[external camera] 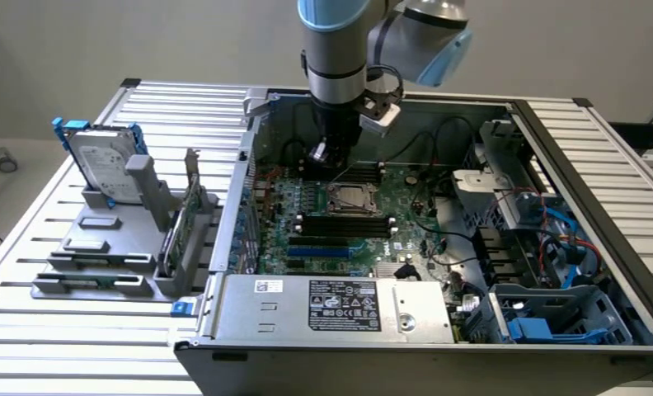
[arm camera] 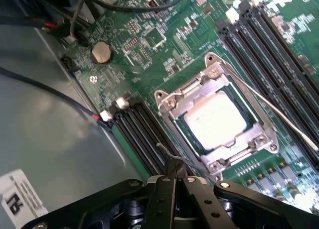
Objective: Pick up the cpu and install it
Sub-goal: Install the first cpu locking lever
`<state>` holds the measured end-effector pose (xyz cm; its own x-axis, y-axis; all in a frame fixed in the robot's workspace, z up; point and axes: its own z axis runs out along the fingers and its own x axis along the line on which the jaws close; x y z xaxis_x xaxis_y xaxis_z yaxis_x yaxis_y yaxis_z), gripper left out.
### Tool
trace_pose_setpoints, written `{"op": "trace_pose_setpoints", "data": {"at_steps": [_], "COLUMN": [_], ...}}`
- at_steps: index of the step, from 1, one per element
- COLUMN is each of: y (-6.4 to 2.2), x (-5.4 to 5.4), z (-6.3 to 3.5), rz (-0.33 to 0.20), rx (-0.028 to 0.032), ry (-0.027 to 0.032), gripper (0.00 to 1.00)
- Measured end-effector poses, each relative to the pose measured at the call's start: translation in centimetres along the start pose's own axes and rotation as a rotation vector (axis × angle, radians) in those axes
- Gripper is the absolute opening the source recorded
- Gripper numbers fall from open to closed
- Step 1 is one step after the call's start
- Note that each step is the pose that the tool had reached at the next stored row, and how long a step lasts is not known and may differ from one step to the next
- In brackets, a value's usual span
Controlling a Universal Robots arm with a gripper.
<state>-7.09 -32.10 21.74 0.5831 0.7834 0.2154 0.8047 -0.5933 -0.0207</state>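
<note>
The cpu (arm camera: 217, 117), a square chip with a shiny silver top, lies flat inside the metal socket frame (arm camera: 169, 103) on the green motherboard (arm camera: 144, 35). In the exterior view the cpu (external camera: 346, 198) sits mid-board inside the open computer case (external camera: 547, 124). My gripper (arm camera: 173, 175) is shut, its black fingers pressed together with nothing between them. It hovers beside the socket, close to the hooked end of a thin wire lever (arm camera: 164, 150). In the exterior view the gripper (external camera: 324, 157) hangs over the board just behind the socket.
Black memory slots (arm camera: 264, 35) flank the socket on both sides. Black cables (arm camera: 45, 92) cross the case wall. A hard drive in a blue frame (external camera: 101, 161) stands on a grey rack at the exterior view's left. The power supply (external camera: 338, 307) fills the case's front left.
</note>
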Motion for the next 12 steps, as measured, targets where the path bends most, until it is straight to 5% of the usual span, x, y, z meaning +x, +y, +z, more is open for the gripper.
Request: {"op": "trace_pose_setpoints", "data": {"at_steps": [7,12], "y": [-0.63,-0.62], "x": [-0.47,-0.54], "z": [-0.12,0.12], "rz": [-0.001,-0.004], "rx": [-0.0017,-0.0150], "ry": [0.0016,0.0113], "gripper": [0.11,0.11]}}
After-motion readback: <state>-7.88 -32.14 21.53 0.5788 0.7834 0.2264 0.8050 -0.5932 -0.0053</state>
